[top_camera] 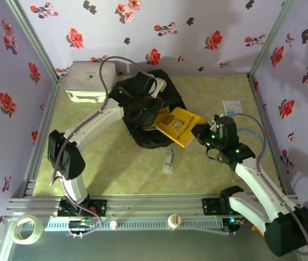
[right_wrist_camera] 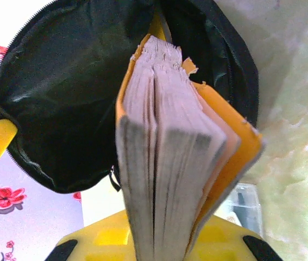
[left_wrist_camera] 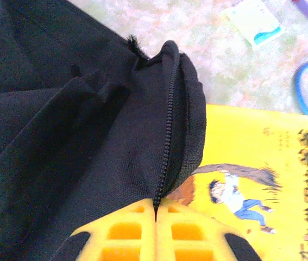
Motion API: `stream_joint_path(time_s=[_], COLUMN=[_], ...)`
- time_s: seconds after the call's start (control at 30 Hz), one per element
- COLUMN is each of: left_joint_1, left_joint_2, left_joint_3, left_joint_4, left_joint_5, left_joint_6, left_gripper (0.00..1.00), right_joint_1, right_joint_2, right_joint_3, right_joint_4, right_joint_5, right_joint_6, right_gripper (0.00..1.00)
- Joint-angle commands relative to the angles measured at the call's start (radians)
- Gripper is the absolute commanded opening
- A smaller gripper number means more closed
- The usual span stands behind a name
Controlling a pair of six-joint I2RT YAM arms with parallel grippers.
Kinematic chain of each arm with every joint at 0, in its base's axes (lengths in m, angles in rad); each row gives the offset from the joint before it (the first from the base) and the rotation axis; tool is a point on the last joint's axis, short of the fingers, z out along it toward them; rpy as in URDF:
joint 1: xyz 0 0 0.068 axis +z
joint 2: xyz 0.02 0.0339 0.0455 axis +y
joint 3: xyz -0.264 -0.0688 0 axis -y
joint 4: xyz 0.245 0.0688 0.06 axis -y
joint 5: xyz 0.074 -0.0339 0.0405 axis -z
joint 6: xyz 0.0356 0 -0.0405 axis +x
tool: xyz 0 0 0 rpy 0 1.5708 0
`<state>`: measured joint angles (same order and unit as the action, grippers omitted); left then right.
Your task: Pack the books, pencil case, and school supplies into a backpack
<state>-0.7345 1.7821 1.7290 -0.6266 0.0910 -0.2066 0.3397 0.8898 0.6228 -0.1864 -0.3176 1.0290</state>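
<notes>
Ahead of right gripper (right_wrist_camera: 159, 242): book (right_wrist_camera: 164, 141), clamped, at backpack (right_wrist_camera: 61, 98) mouth; left gripper (left_wrist_camera: 155, 234) pinches its rim. A slip could collapse the opening and snag pages.

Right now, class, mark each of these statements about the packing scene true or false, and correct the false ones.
1. The right pincer is closed on the yellow book. True.
2. The yellow book is fully inside the backpack. False: only its far end has reached the opening, and most of it is outside.
3. The left pincer is shut on the backpack's zipper edge. True.
4. The white-blue packet lies inside the backpack. False: it lies on the table near the right wall.
</notes>
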Motion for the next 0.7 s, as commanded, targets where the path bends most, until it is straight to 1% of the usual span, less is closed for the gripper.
stream_joint_path(time_s=[0.0,0.07,0.17,0.27,0.37,0.5,0.6,0.67], left_joint_1=[-0.002,-0.002,-0.002,-0.002,-0.002,-0.002,-0.002,-0.002], left_joint_2=[-0.064,-0.065,-0.067,-0.071,-0.078,-0.078,-0.079,-0.079], left_joint_3=[-0.007,0.001,0.01,0.004,-0.005,-0.002,-0.002,-0.008], left_joint_4=[0.118,0.131,0.142,0.157,0.18,0.194,0.2,0.203], left_joint_5=[0.069,0.084,0.093,0.103,0.109,0.119,0.125,0.125], left_joint_6=[-0.035,-0.034,-0.047,-0.065,-0.079,-0.095,-0.11,-0.119], left_gripper=[0.0,0.0,0.0,0.0,0.0,0.0,0.0,0.0], right_joint_1=[0.007,0.008,0.012,0.029,0.044,0.089,0.141,0.171], right_joint_2=[0.023,0.051,0.089,0.126,0.193,0.301,0.38,0.426], right_joint_3=[-0.016,-0.026,-0.027,-0.033,-0.013,0.034,0.077,0.094], right_joint_4=[0.251,0.304,0.328,0.366,0.373,0.355,0.311,0.297], right_joint_5=[-0.008,-0.003,0.038,0.106,0.14,0.196,0.268,0.319], right_joint_6=[0.064,0.08,0.116,0.146,0.161,0.189,0.219,0.259], right_gripper=[0.06,0.05,0.06,0.07,0.07,0.07,0.1,0.15])
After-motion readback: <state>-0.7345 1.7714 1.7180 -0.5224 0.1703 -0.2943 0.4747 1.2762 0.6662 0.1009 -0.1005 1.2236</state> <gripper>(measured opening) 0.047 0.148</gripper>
